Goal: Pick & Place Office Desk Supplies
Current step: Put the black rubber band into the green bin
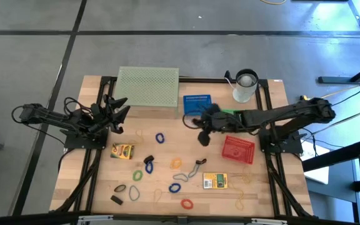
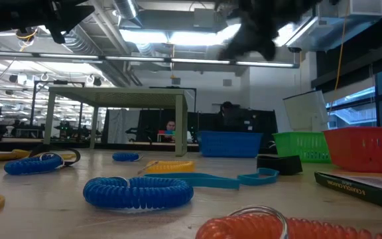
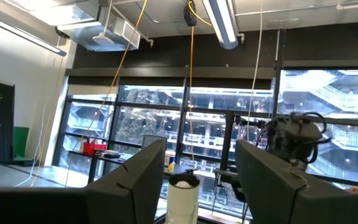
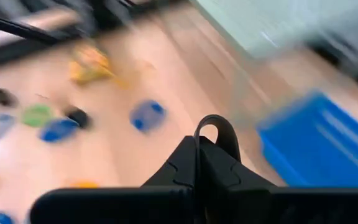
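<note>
The left gripper (image 1: 121, 112) waited at the left edge of the worktop (image 1: 264, 194), raised, its jaws released and nothing between them, pointed out toward the windows rather than down at the work. Ahead of it the supplies lay scattered over the middle and near part of the wood: a yellow box (image 1: 122, 150) closest to that arm, then a blue loop (image 1: 160, 137), a green loop (image 1: 137, 176), an orange loop (image 1: 176, 164) and a black clip (image 1: 116, 200) toward the near edge, all loose and well apart, small bright things that looked light and springy. Further right lay a red loop (image 1: 187, 203) and a second box (image 1: 215, 181). The right gripper (image 1: 205, 129) hung above the worktop between the blue basket (image 1: 197, 103) and the red basket (image 1: 238, 149), jaws clenched; from its own wrist camera a thin dark curved piece rose just past the fingertips, but I could not tell whether it was a clip held there or part of the gripper. My guess was that this arm was travelling between a pick and a basket. If it carried something, the next move called for settling over a basket and letting go; if not, it needed to open and drop onto one of the loops nearby, the blue one lying nearest.
</note>
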### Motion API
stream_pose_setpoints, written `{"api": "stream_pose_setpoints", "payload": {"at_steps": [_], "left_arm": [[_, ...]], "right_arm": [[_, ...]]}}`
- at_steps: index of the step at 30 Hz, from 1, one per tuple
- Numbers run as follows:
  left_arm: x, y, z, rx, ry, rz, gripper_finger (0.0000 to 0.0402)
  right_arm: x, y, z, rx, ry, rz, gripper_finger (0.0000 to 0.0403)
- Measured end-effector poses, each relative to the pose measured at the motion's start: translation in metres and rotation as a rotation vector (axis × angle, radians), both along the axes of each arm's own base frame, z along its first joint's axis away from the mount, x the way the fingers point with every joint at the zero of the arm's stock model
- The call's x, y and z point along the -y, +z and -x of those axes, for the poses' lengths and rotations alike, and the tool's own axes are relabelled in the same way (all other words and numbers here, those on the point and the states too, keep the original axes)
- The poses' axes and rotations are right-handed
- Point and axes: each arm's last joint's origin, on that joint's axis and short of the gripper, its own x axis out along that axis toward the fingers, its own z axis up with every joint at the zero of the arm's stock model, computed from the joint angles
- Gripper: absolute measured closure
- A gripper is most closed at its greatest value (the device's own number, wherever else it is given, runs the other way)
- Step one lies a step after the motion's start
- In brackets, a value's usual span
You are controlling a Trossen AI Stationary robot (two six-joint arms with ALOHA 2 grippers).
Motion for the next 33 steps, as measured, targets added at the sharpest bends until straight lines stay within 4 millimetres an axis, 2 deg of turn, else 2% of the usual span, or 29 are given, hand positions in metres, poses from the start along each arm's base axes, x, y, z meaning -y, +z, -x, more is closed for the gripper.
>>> {"api": "stream_pose_setpoints", "payload": {"at_steps": [6, 11, 20, 25, 28, 33], "left_arm": [[0.000, 0.000, 0.000, 0.001, 0.000, 0.000, 0.0212], [0.000, 0.000, 0.000, 0.000, 0.001, 0.001, 0.0211], [0.000, 0.000, 0.000, 0.011, -0.010, 0.020, 0.0211], [0.000, 0.000, 0.000, 0.011, -0.010, 0.020, 0.0211], [0.000, 0.000, 0.000, 0.011, -0.010, 0.020, 0.0212], [0.000, 0.000, 0.000, 0.011, -0.010, 0.021, 0.0210]], "right_arm": [[0.014, -0.010, 0.040, -0.281, -0.246, -0.133, 0.0396], [0.019, -0.030, 0.058, -0.453, -0.396, -0.119, 0.0396], [0.031, -0.064, 0.076, -0.527, -0.535, -0.139, 0.0396], [0.035, -0.069, 0.078, -0.513, -0.591, -0.165, 0.0394], [0.036, -0.069, 0.077, -0.500, -0.599, -0.172, 0.0377], [0.040, -0.068, 0.077, -0.489, -0.622, -0.151, 0.0326]]}}
